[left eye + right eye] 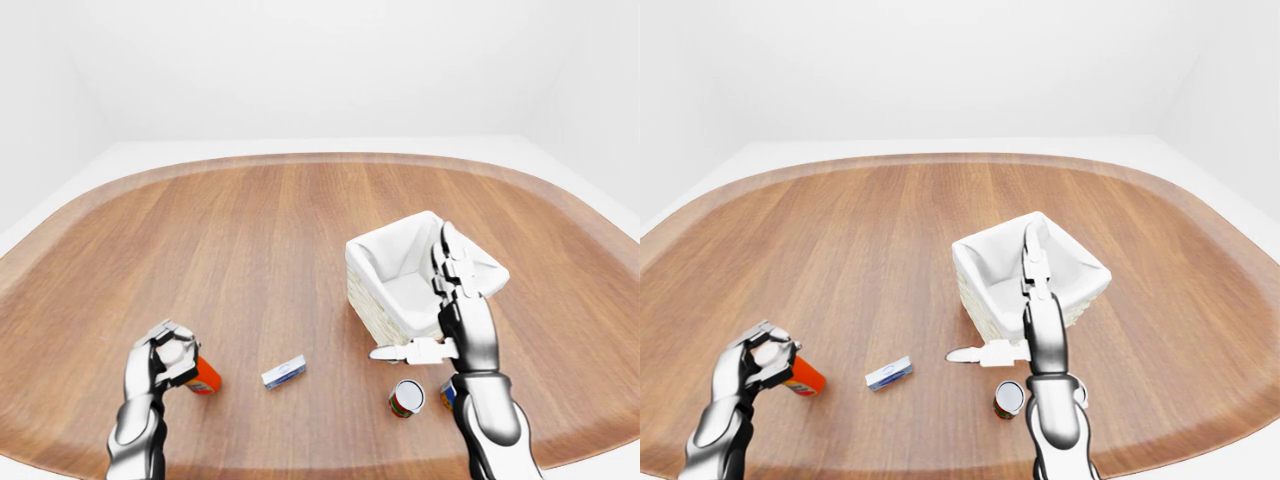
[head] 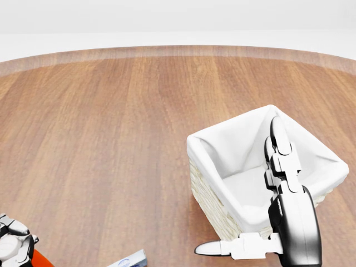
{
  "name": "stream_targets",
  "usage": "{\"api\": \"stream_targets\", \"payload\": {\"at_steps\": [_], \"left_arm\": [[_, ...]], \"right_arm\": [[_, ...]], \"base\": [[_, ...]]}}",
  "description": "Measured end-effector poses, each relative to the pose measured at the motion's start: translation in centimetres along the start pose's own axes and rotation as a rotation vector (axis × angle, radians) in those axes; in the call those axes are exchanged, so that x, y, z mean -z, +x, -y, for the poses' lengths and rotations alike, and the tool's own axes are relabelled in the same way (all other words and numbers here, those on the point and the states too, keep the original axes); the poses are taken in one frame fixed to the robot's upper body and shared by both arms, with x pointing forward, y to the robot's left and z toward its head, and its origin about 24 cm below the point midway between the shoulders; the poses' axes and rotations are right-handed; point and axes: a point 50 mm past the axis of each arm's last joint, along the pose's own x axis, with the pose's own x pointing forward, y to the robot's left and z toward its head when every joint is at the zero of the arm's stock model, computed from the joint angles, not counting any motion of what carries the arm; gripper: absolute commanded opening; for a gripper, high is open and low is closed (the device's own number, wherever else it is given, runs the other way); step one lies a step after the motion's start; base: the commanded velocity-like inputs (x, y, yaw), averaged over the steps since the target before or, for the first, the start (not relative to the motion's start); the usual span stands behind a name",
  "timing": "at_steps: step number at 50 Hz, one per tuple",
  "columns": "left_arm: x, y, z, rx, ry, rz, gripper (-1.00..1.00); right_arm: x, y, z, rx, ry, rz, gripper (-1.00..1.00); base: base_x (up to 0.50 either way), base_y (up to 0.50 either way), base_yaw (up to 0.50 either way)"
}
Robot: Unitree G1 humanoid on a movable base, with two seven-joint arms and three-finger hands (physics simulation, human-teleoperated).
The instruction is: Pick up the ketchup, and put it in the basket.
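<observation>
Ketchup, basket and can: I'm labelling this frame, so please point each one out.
ketchup [image 1: 205, 377], left-eye view, on its orange-red body beside the left hand.
basket [image 1: 368, 296], left-eye view, on its woven outer wall.
can [image 1: 406, 398], left-eye view, on its round top.

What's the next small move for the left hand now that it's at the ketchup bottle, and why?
Probably close the fingers fully and lift. The left hand is wrapped over the cap end of the ketchup bottle, which looks tilted low on the table, with its orange body sticking out to the right. The basket sits well off to the right, so the bottle must come up before it is carried across.
</observation>
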Motion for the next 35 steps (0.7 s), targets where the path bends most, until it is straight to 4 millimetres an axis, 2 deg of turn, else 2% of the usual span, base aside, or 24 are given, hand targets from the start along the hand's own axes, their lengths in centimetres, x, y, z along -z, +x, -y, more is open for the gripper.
{"api": "stream_targets", "payload": {"at_steps": [18,35], "left_arm": [[-5.3,-1.4,1.6,0.055,0.051,0.246,-0.92],[-9.5,-2.3,5.0,0.137,0.080,0.393,-0.91]], "right_arm": [[0.6,0.2,-0.3,-0.006,0.002,-0.018,1.00],[1.1,0.4,-0.6,-0.016,0.003,-0.032,1.00]], "base": [[0.00,0.00,0.00],[0.00,0.00,0.00]]}}
